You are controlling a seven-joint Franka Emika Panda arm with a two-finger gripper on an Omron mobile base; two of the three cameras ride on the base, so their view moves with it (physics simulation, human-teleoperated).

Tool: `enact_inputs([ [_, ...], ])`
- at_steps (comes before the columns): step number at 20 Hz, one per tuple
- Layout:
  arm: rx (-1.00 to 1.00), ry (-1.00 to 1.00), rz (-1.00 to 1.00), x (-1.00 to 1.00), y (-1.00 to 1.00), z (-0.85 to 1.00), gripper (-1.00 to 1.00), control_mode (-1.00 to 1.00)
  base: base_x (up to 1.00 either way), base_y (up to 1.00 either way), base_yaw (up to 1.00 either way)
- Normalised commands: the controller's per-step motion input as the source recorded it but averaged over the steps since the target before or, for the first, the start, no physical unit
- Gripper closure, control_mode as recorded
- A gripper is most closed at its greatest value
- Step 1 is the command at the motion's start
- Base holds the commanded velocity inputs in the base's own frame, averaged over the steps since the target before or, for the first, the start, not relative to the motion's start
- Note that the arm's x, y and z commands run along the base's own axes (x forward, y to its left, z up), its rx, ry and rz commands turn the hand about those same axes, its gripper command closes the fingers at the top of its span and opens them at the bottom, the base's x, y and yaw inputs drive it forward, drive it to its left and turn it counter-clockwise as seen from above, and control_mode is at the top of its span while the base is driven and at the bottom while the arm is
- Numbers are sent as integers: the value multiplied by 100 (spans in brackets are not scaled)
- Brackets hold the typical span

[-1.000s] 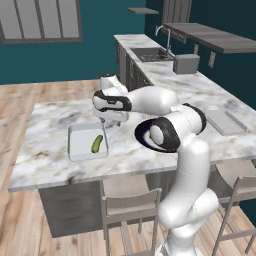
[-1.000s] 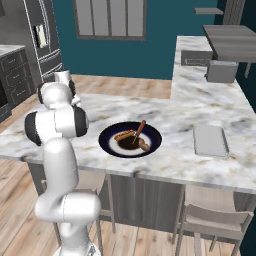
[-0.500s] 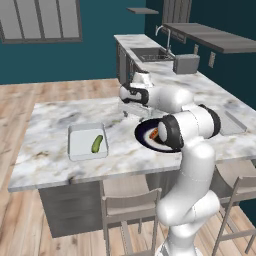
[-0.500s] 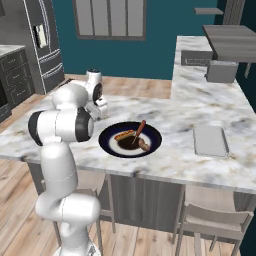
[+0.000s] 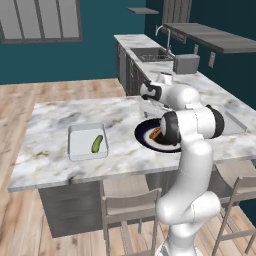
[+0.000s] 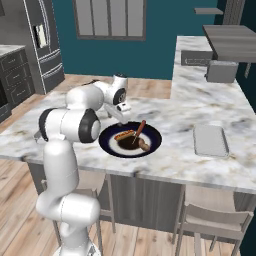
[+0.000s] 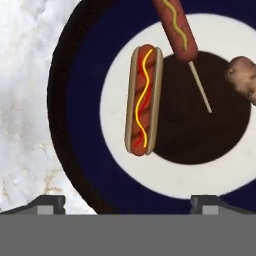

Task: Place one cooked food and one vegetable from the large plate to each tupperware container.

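Note:
The large plate [image 6: 111,144] lies on the marble island with a hot dog in a bun [image 7: 144,100], a corn dog on a stick [image 7: 175,25] and a brown potato [image 7: 242,75] on it. My gripper [image 7: 130,205] hovers open above the plate's near rim [image 7: 80,100], the hot dog just ahead of its fingertips [image 7: 50,204], nothing between them. From the left base view, the gripper [image 5: 146,106] hangs over the plate's far edge [image 5: 142,136]. One tupperware container [image 5: 80,135] holds a green vegetable [image 5: 97,143]. Another tupperware container [image 6: 210,140] lies right of the plate.
A toaster [image 6: 221,71] stands on the back counter near a sink [image 5: 150,54]. Stools [image 5: 130,210] stand along the island's front edge. My own arm covers part of the plate in the left base view.
The arm has swung from above the container with the green vegetable across to the large plate. The gripper has stayed open and holds nothing.

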Motion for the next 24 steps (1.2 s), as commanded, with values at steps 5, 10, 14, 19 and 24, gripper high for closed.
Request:
enact_inputs([
  [5,-7,-5,-5,-4,-21,-49,-100,-100,0,0,0],
  [10,-7,0,0,10,-28,-61,-100,-100,0,0,0],
  [14,-1,0,0,16,-7,-14,-100,-100,0,0,0],
  [19,0,0,0,26,0,-26,-100,-100,0,0,0],
  [24,-1,0,0,12,0,-30,-100,-100,0,0,0],
])
